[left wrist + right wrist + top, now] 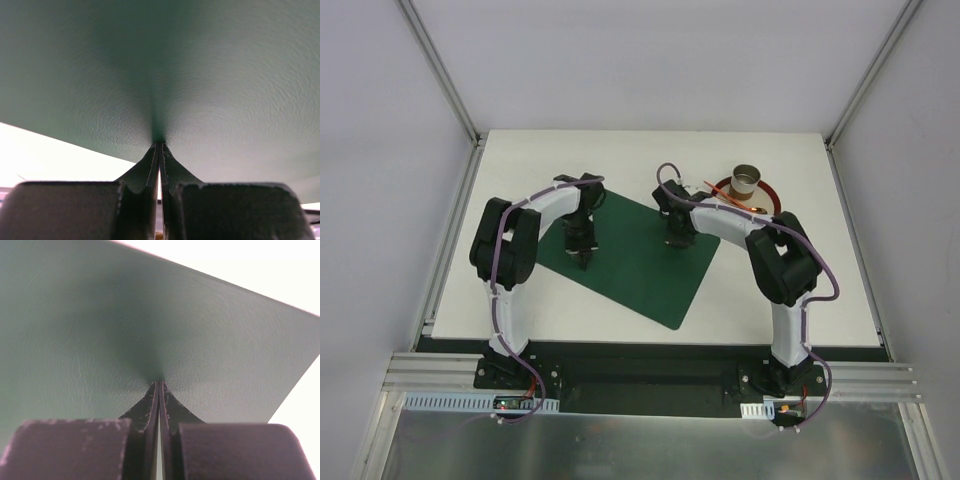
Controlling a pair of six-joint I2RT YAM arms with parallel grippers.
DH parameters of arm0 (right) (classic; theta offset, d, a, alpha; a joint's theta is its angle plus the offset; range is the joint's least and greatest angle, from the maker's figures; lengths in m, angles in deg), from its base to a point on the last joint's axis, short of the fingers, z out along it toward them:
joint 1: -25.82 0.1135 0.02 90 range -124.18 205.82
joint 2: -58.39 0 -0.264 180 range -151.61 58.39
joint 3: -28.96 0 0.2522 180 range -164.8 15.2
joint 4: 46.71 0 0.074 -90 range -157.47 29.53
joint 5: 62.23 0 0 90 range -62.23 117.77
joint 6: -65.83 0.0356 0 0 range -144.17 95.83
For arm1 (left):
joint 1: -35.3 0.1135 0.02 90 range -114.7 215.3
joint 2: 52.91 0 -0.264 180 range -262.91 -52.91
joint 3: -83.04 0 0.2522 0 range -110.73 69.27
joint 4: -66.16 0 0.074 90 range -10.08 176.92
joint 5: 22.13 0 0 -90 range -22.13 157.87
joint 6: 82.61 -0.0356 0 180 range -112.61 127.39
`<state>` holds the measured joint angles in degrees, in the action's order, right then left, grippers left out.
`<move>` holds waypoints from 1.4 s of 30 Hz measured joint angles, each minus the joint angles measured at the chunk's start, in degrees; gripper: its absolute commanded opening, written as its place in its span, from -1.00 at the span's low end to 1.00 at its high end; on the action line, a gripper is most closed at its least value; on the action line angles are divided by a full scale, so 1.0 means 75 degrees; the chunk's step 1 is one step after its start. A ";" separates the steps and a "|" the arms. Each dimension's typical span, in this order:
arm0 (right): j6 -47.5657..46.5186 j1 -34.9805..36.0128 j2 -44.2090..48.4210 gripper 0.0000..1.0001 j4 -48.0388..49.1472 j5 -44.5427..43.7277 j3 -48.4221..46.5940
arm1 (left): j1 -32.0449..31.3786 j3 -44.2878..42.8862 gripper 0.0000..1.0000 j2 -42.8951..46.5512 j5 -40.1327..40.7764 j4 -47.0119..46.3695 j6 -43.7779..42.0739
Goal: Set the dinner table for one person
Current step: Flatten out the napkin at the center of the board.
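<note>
on the white table (570,315) the green placemat (640,280) lies skewed, its long axis running from far left to near right. both our hands are closed and empty, tips down on the mat: left hand (583,260) by its left end, right hand (677,240) near its far edge. beyond, to the right, the red-rimmed plate (772,195) with a grey cup (747,180) lies nearest our right arm.

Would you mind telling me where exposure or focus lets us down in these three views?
Top external: evenly lit and sharp, no glare on the green placemat. Left wrist: the table is blown out lower left, a dark shadow sits above the shut left gripper, its near parts blurred. Right wrist: the same shadow at the right gripper, white blown out upper right.
</note>
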<state>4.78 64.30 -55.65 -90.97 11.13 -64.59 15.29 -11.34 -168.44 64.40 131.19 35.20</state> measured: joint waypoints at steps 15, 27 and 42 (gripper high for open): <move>-0.1536 -0.1096 -0.1198 -0.99 -0.0163 0.0323 -0.2192 | -0.0428 0.0761 -1.00 0.0478 -0.0329 -0.0061 0.0306; -0.2200 -0.1329 -0.1591 -0.98 -0.0519 0.0361 -0.3121 | -0.0455 0.0778 -0.43 0.0551 -0.0289 -0.0050 0.0335; -0.1950 -0.0423 0.1166 -0.99 -0.0755 -0.0694 -0.1314 | -0.0530 0.0050 -0.03 0.2087 -0.0114 -0.0026 0.0230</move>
<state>-9.84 61.13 -46.91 -96.64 5.92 -74.44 11.31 -10.97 -152.79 63.55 130.99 36.93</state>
